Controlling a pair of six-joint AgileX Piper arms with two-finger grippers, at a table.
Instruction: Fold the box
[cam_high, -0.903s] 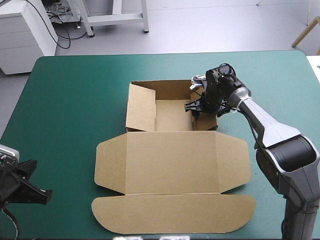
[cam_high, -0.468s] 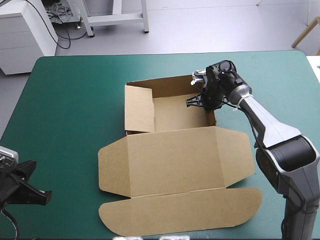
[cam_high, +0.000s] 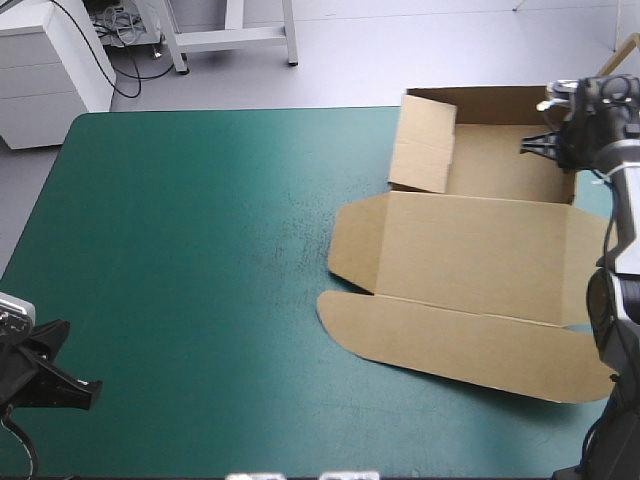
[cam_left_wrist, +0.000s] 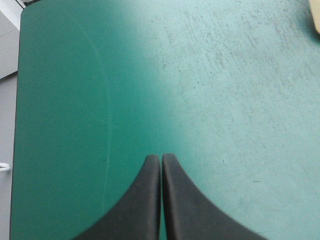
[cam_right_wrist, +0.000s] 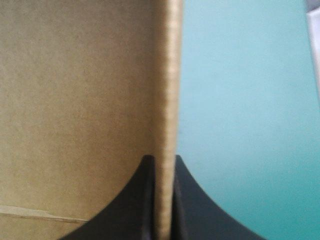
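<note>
The box (cam_high: 470, 250) lies at the far right corner of the teal-green cover (cam_high: 200, 250). Its open tray is toward the far edge and its lid is spread flat on the near side, with the rounded front flap nearest the robot. The right gripper (cam_high: 545, 148) sits at the tray's right wall. In the right wrist view the wall's brown edge runs straight up between the black fingers (cam_right_wrist: 145, 200), which are pinched all but together on it, one inside the tray and one outside. The tray's inner board (cam_right_wrist: 75, 100) lies to one side of the wall and bare cover (cam_right_wrist: 240, 100) to the other.

Only the high view shows the box's whole layout. The tray's left wall leans inward and the far wall stands. The tray may reach past the cover's far edge, but that cannot be told from this angle. The right wrist view adds the grip itself, which is too small to make out from above.

The right arm reaches far forward along the box's right side, with its wrist bent over the wall. The left gripper (cam_high: 85, 385) is well apart from the box, high over the cover's near left corner. Its fingers (cam_left_wrist: 150, 200) are pressed together into one point over bare cover, with only a sliver of the box (cam_left_wrist: 317, 15) far ahead.
</note>
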